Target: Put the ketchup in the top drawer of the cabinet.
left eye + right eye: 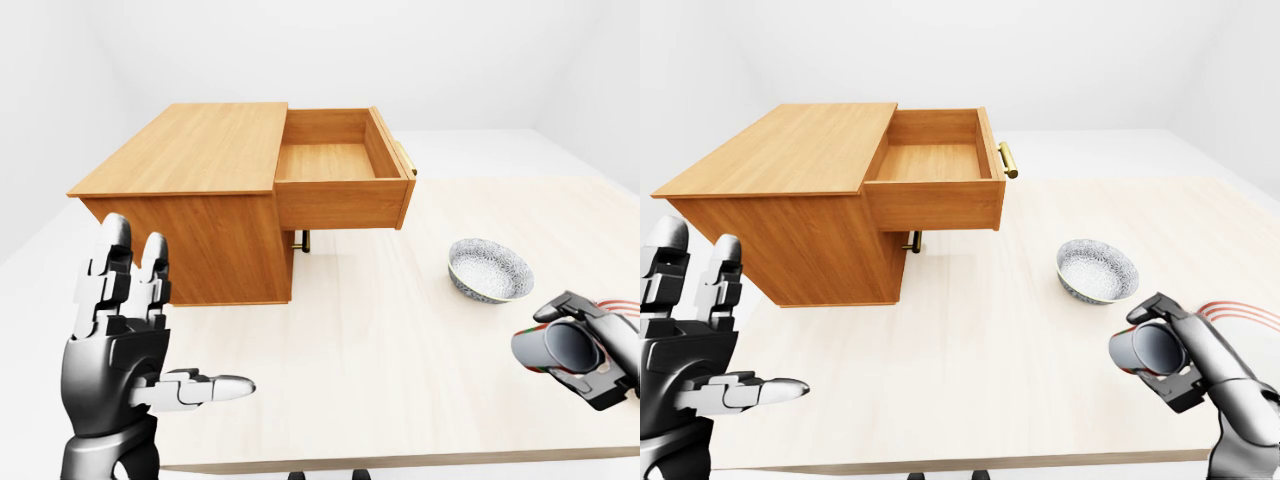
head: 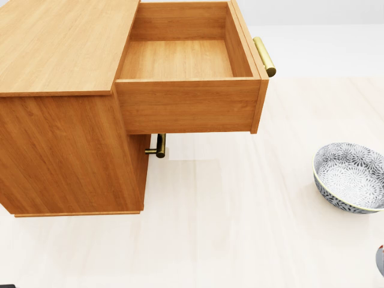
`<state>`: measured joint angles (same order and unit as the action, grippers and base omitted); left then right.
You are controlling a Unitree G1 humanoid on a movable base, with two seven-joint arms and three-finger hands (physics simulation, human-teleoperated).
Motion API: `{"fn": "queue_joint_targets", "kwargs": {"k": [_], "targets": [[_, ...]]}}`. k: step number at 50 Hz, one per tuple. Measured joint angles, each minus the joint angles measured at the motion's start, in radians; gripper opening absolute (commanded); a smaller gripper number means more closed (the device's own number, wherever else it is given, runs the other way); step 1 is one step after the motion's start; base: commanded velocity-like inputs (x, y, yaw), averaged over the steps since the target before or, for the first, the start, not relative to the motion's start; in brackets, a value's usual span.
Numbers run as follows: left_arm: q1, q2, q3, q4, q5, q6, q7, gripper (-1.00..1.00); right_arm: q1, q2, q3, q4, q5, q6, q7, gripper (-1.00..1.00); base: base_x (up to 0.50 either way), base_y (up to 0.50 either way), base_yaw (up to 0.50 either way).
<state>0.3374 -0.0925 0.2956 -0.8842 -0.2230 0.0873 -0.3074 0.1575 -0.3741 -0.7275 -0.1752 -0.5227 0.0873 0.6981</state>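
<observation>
left hand [image 1: 125, 345]: glossy dark-grey metal palm, three thick segmented fingers, paler silver fingertips | right hand [image 1: 1160, 355]: same dark-grey finish, blocky black knuckle housings, holding a rounded grey cylinder | forearms: dark grey, smooth.

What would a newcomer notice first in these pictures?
Probably the wooden cabinet at the upper left of the left-eye view, with its top drawer pulled wide open and empty. Next, the left robot hand, raised at the lower left with fingers spread. A patterned bowl stands on the pale table, right of the cabinet.
</observation>
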Motion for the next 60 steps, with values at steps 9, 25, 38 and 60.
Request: {"fn": "queue_joint_targets", "kwargs": {"k": [9,25,38,60], "targets": [[-0.006,0.000,0.010,-0.005,-0.007,0.000,-0.001,1.00,-0.091,-0.017,0.062,-0.245,-0.107,0.000,0.000,-1.00,0.00,0.00,0.00],[-0.008,-0.002,0.020,-0.011,-0.013,0.000,-0.002,1.00,-0.261,-0.082,0.226,-0.560,-0.271,0.000,0.000,-1.00,0.00,0.00,0.00],[-0.008,-0.003,0.022,-0.013,-0.014,0.000,-0.004,1.00,-0.345,-0.091,0.352,-0.749,-0.395,0.000,0.000,-1.00,0.00,0.00,0.00],[-0.004,-0.006,0.022,-0.014,-0.014,0.000,-0.009,1.00,-0.488,0.242,0.267,-0.856,-0.614,0.000,0.000,-1.00,0.00,0.00,0.00]]}}
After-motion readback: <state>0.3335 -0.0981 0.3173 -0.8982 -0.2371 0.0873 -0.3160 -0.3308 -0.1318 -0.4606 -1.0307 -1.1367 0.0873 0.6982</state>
